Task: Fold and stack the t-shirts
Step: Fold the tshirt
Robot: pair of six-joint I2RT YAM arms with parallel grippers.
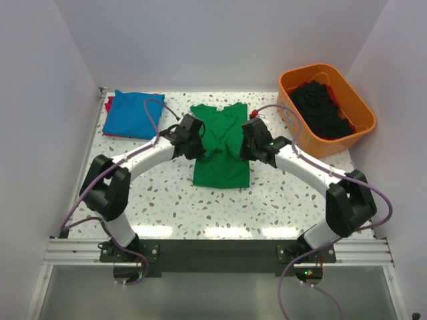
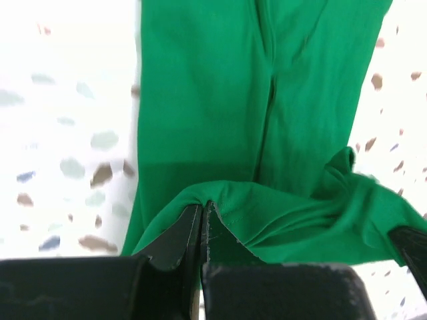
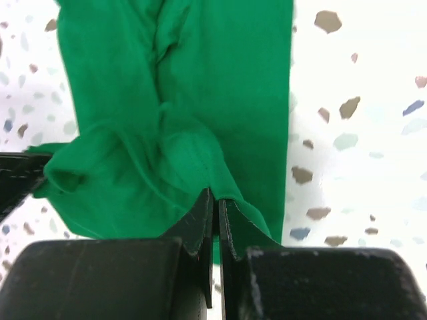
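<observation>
Left pincer [image 2: 202,217] and right pincer [image 3: 216,203] clamp green t-shirt [image 1: 223,160], masking its sides; blue t-shirt [image 1: 130,115] hides most of red t-shirt [image 1: 108,102].

The spread t-shirt [image 1: 220,150] lies centre; folded t-shirts [image 1: 130,115] far left; tub [image 1: 333,148] far right.

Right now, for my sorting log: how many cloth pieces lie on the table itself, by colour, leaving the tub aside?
green t-shirt: 1
blue t-shirt: 1
red cloth, only an edge showing under the blue: 1
Total: 3
</observation>
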